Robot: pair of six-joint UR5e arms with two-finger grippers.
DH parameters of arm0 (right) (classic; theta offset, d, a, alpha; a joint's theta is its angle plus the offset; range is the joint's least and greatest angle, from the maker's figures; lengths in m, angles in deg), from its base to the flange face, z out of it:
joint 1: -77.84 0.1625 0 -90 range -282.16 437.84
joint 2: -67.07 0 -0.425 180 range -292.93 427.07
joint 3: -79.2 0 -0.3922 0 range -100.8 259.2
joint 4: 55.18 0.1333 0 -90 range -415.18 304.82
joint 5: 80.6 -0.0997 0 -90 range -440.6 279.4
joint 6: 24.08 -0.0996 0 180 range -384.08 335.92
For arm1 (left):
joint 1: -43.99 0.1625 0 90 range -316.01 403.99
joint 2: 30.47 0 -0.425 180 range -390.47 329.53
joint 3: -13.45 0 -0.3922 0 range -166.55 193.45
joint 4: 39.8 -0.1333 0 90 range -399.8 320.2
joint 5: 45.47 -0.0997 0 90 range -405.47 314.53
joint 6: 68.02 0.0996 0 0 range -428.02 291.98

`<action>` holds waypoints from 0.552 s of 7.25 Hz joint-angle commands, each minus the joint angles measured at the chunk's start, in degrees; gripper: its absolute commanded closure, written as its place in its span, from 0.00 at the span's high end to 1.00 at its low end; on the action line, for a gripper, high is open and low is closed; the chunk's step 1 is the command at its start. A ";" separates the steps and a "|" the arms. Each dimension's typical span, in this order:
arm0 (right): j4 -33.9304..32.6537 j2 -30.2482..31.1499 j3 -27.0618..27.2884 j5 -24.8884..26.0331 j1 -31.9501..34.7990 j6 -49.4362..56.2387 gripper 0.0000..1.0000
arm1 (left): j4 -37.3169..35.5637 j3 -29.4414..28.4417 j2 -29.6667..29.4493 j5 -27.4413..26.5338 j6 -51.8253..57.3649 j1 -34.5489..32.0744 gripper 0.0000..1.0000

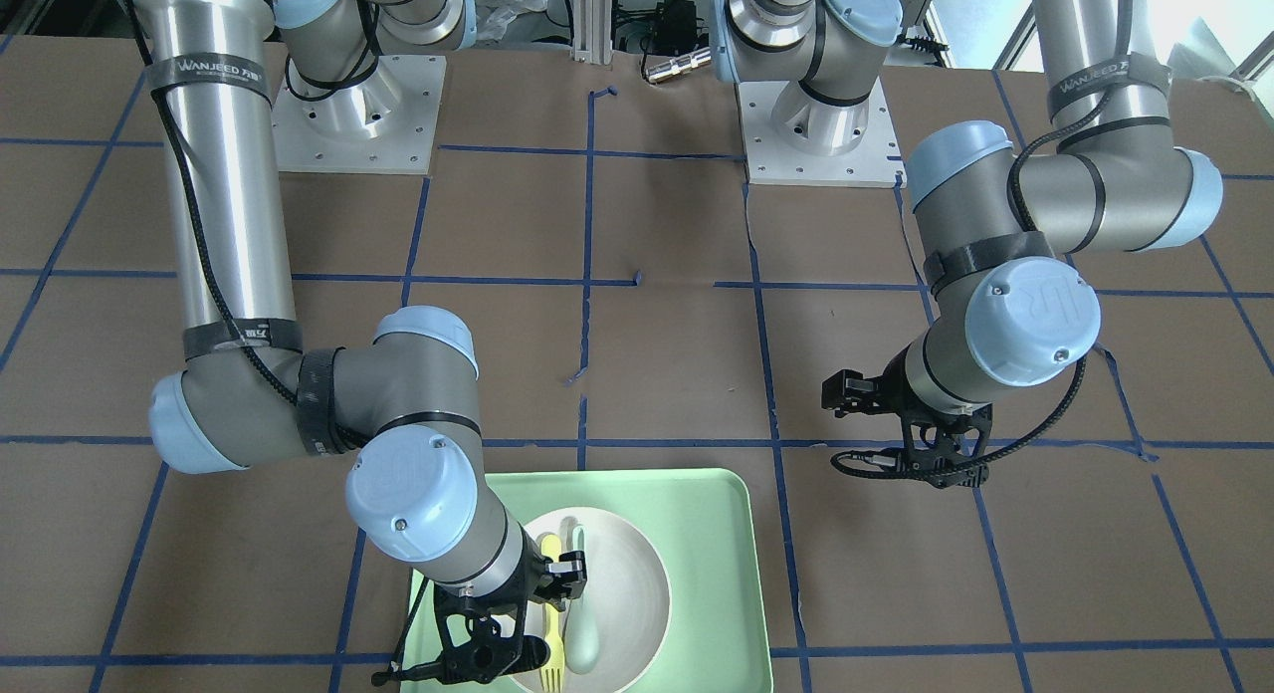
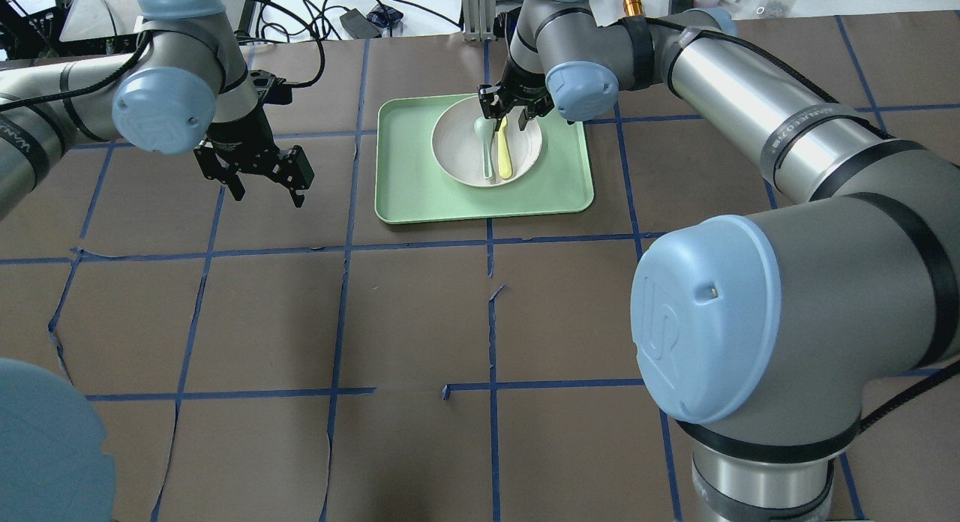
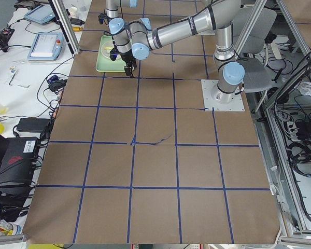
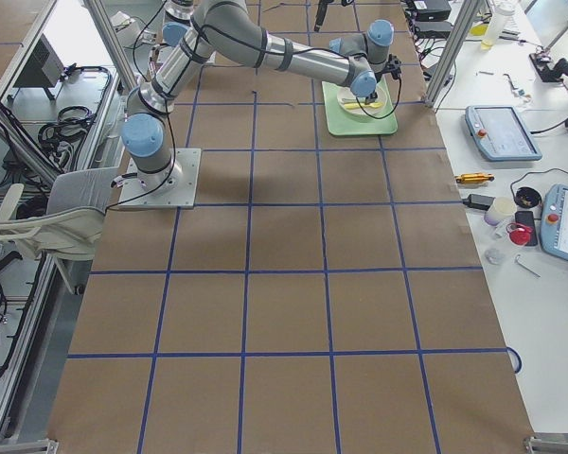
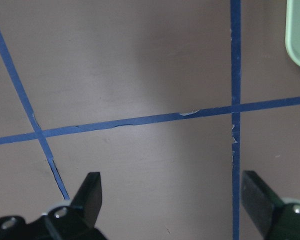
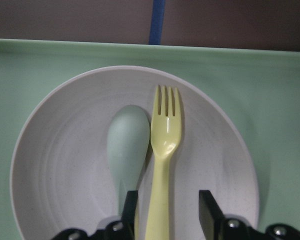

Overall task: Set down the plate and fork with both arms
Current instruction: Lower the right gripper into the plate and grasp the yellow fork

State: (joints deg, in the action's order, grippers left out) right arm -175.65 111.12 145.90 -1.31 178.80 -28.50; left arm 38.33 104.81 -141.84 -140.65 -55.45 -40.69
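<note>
Right jaws, spread, straddle the handle of the fork (image 6: 165,135), which lies in the plate (image 6: 55,165) on the tray (image 6: 280,100). The spoon (image 6: 127,150) touches the fork at its nine o'clock, so closing could pinch both. Left jaws, spread, hover over the worktop (image 5: 140,65) at the tray's nine o'clock.

There are two arms: the left arm (image 2: 37,109) and the right arm (image 2: 750,94). Each arm has one gripper, so that makes two: the left gripper (image 2: 268,196) and the right gripper (image 6: 168,200). Each gripper has two fingers (image 5: 92,192), four in all. There is one tray (image 6: 280,100), one plate (image 6: 55,165), one fork (image 6: 165,140) and one spoon (image 6: 127,145). There are two bases, one under each arm: the left base (image 1: 866,145) and the right base (image 1: 418,115).
</note>
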 commanded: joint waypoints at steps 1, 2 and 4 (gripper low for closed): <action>-0.03 -1.51 -1.05 -0.01 0.12 0.03 0.49 | -0.18 0.05 -0.34 -0.01 0.01 0.13 1.00; -0.03 -1.95 -0.96 -0.01 0.20 0.03 0.48 | -0.44 0.05 -0.60 -0.09 0.27 0.21 1.00; 0.49 -2.04 -0.52 -0.10 0.47 0.03 0.49 | -0.70 0.05 -0.60 -0.09 1.32 0.39 1.00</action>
State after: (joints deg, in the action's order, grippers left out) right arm -175.51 109.14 145.09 -1.35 179.07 -28.48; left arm 37.75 104.86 -142.40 -140.77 -54.49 -40.40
